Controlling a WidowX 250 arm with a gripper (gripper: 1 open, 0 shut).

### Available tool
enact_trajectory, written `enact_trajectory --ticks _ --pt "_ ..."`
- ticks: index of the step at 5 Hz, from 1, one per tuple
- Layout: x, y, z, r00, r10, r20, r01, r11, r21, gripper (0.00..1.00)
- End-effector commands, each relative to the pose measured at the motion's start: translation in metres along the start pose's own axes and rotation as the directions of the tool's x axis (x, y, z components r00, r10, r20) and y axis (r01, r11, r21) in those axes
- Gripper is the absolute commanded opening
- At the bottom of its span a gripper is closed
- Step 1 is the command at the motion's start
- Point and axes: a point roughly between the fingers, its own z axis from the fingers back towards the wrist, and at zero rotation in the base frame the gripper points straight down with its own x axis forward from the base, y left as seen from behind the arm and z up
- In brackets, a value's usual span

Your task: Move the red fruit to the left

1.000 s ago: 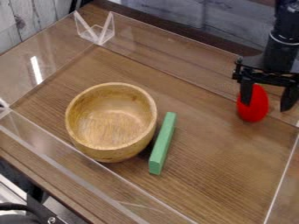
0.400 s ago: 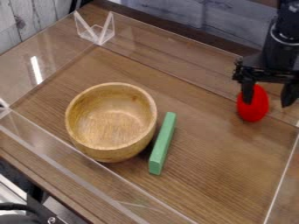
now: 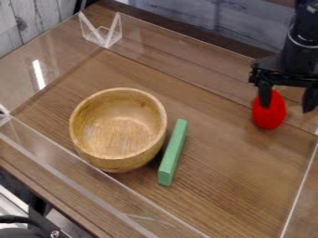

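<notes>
The red fruit [image 3: 269, 112] rests on the wooden table at the far right, matte and small. My black gripper [image 3: 284, 97] points down right over it, its two fingers [image 3: 259, 94] spread wide on either side of the fruit's upper part. The jaws are open and do not squeeze the fruit. The fruit's top is hidden behind the gripper.
A wooden bowl [image 3: 117, 127] stands left of centre, with a flat green bar [image 3: 173, 151] lying beside it on its right. Clear acrylic walls [image 3: 102, 31] ring the wooden table [image 3: 211, 139], one close to the fruit on the right.
</notes>
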Motion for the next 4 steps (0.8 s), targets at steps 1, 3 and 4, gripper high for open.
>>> enact_trajectory --ticks 1,3,4 --pt "0.016 -0.007 0.025 0.997 0.019 0.077 -0.015 0.999 -0.045 1.00" --pt "0.006 -0.013 0.023 0.997 -0.008 0.083 0.011 0.999 -0.037 1.00" --pt "0.000 -0.012 0.021 0.996 -0.013 0.091 0.016 0.999 -0.031 1.00"
